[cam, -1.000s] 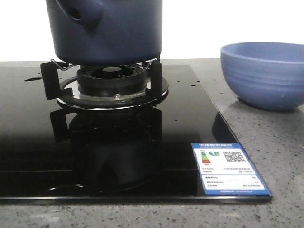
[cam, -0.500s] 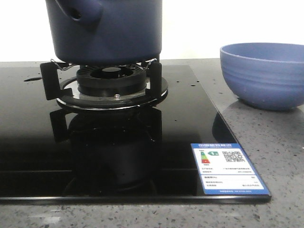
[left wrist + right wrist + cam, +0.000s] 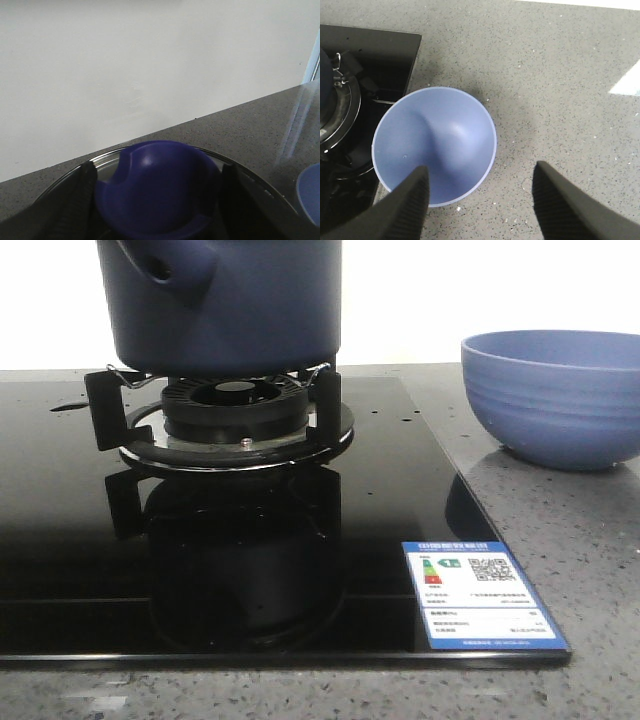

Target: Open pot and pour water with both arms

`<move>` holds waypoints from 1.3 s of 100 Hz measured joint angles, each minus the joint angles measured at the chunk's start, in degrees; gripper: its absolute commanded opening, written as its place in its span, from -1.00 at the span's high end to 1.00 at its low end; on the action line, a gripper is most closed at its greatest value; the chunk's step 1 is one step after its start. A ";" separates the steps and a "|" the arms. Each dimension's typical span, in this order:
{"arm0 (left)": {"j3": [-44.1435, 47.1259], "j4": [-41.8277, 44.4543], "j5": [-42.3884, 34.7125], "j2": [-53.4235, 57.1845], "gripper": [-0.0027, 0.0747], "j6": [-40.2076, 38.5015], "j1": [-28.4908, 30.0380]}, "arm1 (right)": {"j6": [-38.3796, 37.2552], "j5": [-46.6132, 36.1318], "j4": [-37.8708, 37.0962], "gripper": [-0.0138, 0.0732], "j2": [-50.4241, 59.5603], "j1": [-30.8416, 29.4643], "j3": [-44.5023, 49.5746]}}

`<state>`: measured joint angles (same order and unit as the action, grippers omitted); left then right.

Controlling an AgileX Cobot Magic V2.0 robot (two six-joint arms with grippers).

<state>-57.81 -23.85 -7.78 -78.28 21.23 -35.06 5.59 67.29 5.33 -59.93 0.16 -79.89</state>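
Here the pot [image 3: 225, 305], dark navy with matte straight sides, sits on the metal pan supports of a gas burner [image 3: 235, 410], its stubby hollow side handle [image 3: 165, 265] pointing toward the front left with the round hole showing. The burner is set in a glossy black glass cooktop [image 3: 90, 540] that mirrors the burner ring, and an energy-rating sticker [image 3: 483, 593] with a QR code lies on the cooktop's near right corner. To the right of the cooktop, on the speckled grey countertop [image 3: 590, 570], stands a periwinkle-blue ribbed bowl [image 3: 555, 398], apart from the pot.

In the left wrist view the left gripper [image 3: 157, 200] straddles the rounded navy lid knob [image 3: 157, 192], one dark ribbed finger [image 3: 82, 200] on each side of it, each finger right up against the knob; the fingers look closed onto it. Around the knob a band of glass lid [image 3: 107, 165] with a metal rim shows, so the lid is on the pot.

In the right wrist view the right gripper [image 3: 480, 202] hangs above the countertop with its two fingers spread wide and nothing between them; one finger [image 3: 407, 205] overlaps the bowl's near rim in the view, the other lies over bare counter. The bowl is empty inside, just beside the edge of the cooktop.
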 measured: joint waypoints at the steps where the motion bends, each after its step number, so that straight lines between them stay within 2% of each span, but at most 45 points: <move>1: 0.00 0.12 -0.12 0.00 -0.07 0.00 0.00 | 0.00 0.00 0.00 -0.25 0.00 0.00 0.11; 32: 0.00 0.99 -2.05 -1.52 -0.08 0.04 -0.13 | 0.00 -0.35 0.12 -0.25 0.00 0.00 1.76; 39: 0.00 0.99 -2.17 -1.55 -0.16 0.04 -0.13 | 0.00 -0.35 0.12 -0.25 0.00 0.00 1.89; 56: 0.00 0.99 -2.39 -1.55 -0.55 0.04 -0.13 | 0.12 -0.44 0.12 -0.25 0.00 0.00 1.89; 81: 0.00 0.99 -2.03 5.84 -0.54 0.04 -0.13 | 0.12 -0.78 0.23 -0.25 0.00 0.00 1.89; 93: -0.11 1.49 -0.51 12.65 -0.40 0.04 0.51 | 0.12 -1.32 0.98 -0.25 0.00 0.00 1.89; 100: -0.12 2.03 1.65 16.30 -0.19 0.04 2.32 | 0.95 -2.46 3.14 -0.21 0.00 0.00 1.89; 103: -0.22 2.14 2.92 17.64 -0.04 0.04 3.49 | 1.47 -3.10 4.56 -0.15 0.00 0.00 1.89; 110: -0.22 2.47 6.74 20.60 0.34 0.04 6.36 | 3.15 -5.93 9.35 0.06 0.10 0.00 2.31; 121: -0.22 2.76 14.31 24.47 0.99 0.04 11.69 | 8.08 -13.95 19.43 0.65 1.37 0.00 5.85; 125: -0.07 2.88 16.91 25.86 0.98 0.04 14.00 | 10.69 -17.35 23.25 0.84 2.24 0.00 8.21; 130: 0.89 2.98 18.99 27.81 0.98 0.04 16.60 | 14.07 -21.64 27.24 0.82 3.58 0.00 11.56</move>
<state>-56.92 -20.87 11.21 -50.47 21.27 -18.46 19.66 45.65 32.57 -56.35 0.16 -68.33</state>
